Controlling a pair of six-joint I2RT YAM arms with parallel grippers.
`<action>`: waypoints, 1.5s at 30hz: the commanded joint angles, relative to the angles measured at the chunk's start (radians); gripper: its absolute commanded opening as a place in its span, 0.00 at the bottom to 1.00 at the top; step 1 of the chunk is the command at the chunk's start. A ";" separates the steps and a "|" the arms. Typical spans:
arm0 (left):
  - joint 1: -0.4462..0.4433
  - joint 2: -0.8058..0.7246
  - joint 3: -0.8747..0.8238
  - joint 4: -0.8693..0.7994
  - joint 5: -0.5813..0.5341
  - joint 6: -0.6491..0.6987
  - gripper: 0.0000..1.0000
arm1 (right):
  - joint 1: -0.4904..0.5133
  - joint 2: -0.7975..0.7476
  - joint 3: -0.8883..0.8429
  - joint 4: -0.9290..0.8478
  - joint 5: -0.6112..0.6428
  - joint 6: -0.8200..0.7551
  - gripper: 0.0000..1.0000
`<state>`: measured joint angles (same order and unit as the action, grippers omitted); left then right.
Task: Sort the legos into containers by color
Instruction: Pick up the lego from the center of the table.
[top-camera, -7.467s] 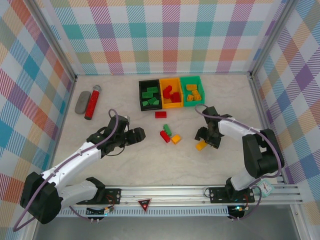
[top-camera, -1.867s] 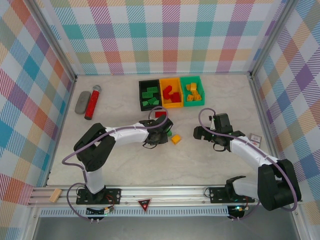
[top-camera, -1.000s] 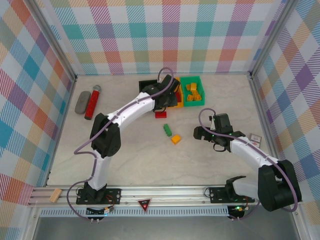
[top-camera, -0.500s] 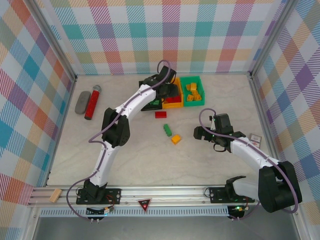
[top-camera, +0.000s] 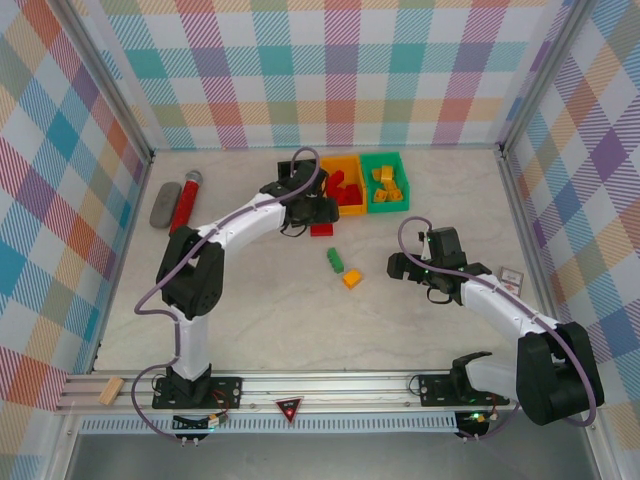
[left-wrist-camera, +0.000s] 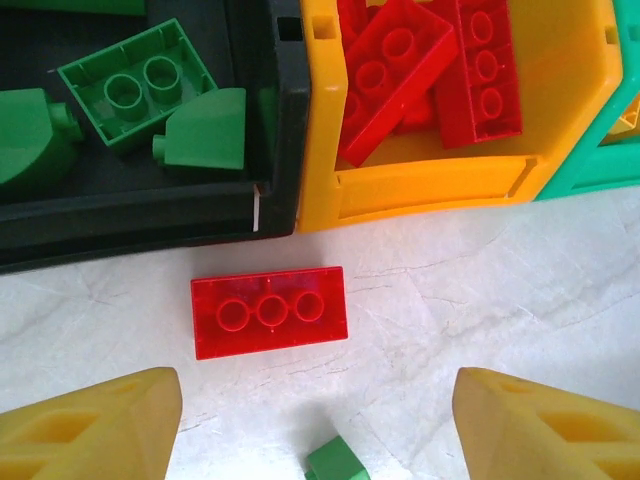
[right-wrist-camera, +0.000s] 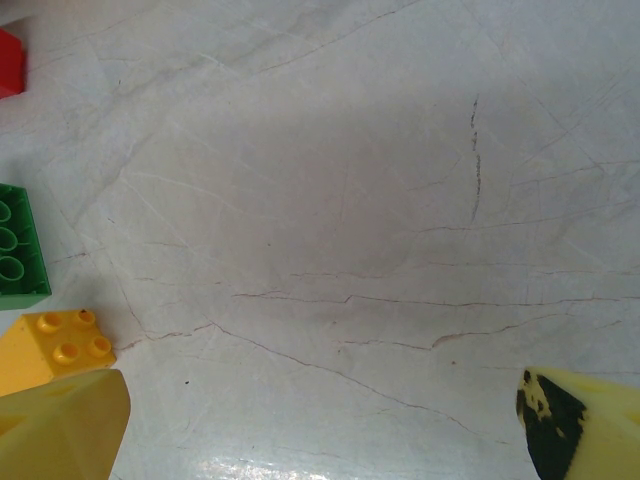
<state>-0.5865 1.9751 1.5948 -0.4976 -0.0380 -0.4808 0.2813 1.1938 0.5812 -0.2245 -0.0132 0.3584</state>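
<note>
The left claw (left-wrist-camera: 315, 420) has pulled back from the orange bin (left-wrist-camera: 430, 185). It was shut; now it is wide and empty, over one red brick (left-wrist-camera: 269, 311) on the bench (left-wrist-camera: 480, 300). Its camera shows green bricks (left-wrist-camera: 135, 85) in the black bin (left-wrist-camera: 150, 215). The right claw (right-wrist-camera: 320, 420) is wide, near one green brick (right-wrist-camera: 20, 245) and one yellow brick (right-wrist-camera: 55, 350). There are three bins, counting the green bin (top-camera: 385, 156).

Well to the left of my left gripper (top-camera: 318, 212) lies a long red plastic cylinder with a grey tip (top-camera: 184, 206). A flat grey oval object (top-camera: 164, 204) sits just beside it, on the side farther from my tool. Both rest on the pale marble-patterned tabletop (top-camera: 270, 320). A small pale card (top-camera: 510, 276) lies to the right of my right gripper (top-camera: 400, 266), near the table's edge. Pastel plaid walls (top-camera: 340, 70) stand beyond both grippers.
</note>
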 joint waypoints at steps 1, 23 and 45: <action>-0.003 0.000 -0.020 0.012 -0.029 0.017 0.73 | -0.002 0.000 -0.009 0.015 -0.018 0.011 0.99; -0.027 0.244 0.247 -0.248 -0.153 0.099 0.87 | -0.002 0.012 -0.004 0.015 -0.021 0.011 0.99; -0.032 0.360 0.338 -0.299 -0.114 0.112 0.74 | -0.003 0.018 -0.001 0.013 -0.020 0.011 0.99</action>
<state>-0.6136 2.3310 1.9236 -0.7864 -0.1692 -0.3740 0.2813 1.2034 0.5812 -0.2249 -0.0135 0.3584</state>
